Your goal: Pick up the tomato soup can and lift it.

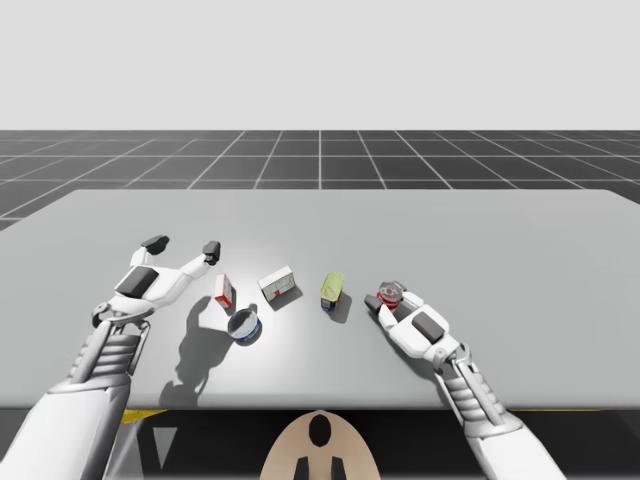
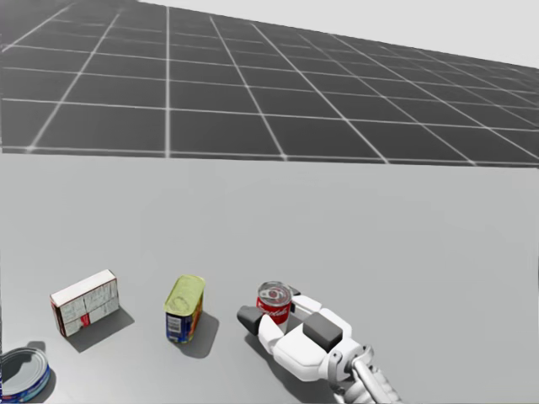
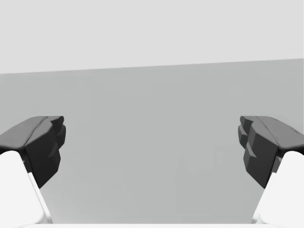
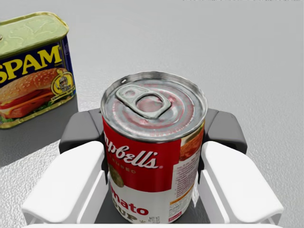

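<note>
The red and white tomato soup can stands upright on the grey table, right of centre. My right gripper is shut on it, one dark fingertip pressing each side of the can. Its silver pull-tab lid faces up. Far to the left, my left gripper hovers above the table, open, with nothing between its fingers.
A blue rectangular tin with a yellow-green lid stands close beside the soup can. Further left are a white and red box, a small red and white box and a round blue can.
</note>
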